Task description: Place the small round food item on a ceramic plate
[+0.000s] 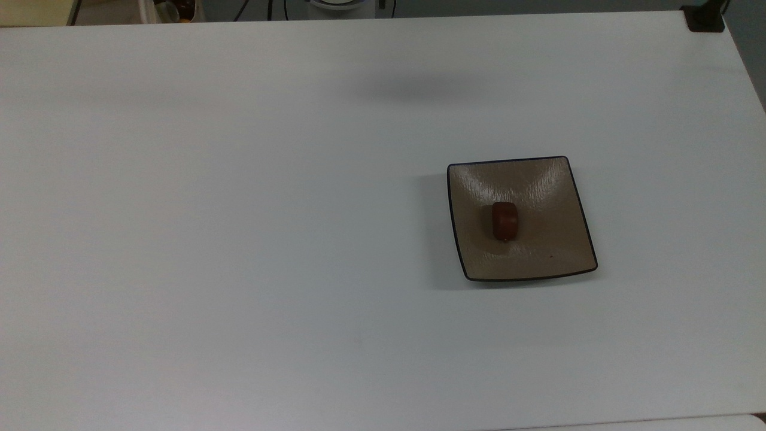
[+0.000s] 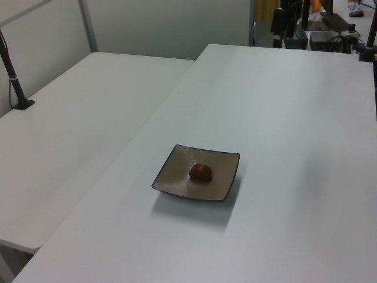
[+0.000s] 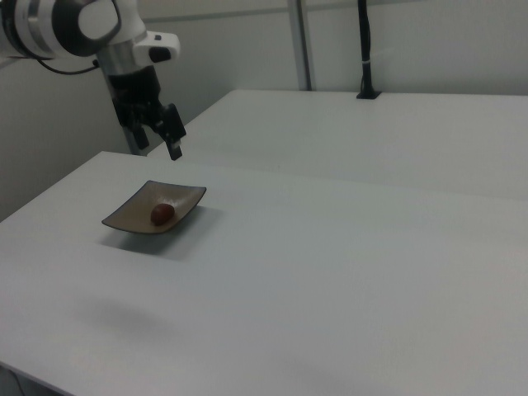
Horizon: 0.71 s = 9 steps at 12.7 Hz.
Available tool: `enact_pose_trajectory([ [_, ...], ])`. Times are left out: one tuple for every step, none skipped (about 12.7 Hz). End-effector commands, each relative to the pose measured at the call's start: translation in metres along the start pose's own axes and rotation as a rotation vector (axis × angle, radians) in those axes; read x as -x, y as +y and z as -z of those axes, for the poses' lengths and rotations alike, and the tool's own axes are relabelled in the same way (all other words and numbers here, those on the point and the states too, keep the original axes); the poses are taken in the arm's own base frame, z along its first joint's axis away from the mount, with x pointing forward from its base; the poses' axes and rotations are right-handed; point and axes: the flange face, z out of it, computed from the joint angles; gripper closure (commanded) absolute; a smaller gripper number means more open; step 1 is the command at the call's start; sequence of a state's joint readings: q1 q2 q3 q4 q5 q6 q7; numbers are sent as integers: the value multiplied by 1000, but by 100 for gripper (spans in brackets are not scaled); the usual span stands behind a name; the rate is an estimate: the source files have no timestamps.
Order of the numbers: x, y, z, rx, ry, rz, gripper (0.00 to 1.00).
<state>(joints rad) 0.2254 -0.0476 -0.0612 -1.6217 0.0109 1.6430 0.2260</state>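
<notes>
Top view shows the small, glossy, dark reddish-brown rounded food item lying near the middle of the square tan-brown glazed ceramic plate with a thin dark rim. Nothing else touches the food item in the left view, where it sits as a low lump in the shallow hollow of the plate. The plate rests flat on the wide white counter, toward the top view's right. In the right view the food item and plate are at the right view's left, and the black two-finger gripper of the white robot arm hangs in the air above and behind the plate — well apart from it. Its jaws stand spread apart and hold nothing.
</notes>
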Motion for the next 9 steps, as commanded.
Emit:
enact_pose_trajectory([
  [5,18,-15,-33,-22,135,0],
  [3,19,-14,-36,-6,188,0],
  [0,18,-14,-36,14,242,0],
  [-4,18,-14,-38,36,292,0],
  [-4,22,-12,-37,41,301,0],
  [-5,24,-13,-36,40,292,0],
  [-5,25,-13,-36,40,286,0],
  [-6,25,-14,-36,39,289,0],
  [-6,25,-13,-36,40,294,0],
])
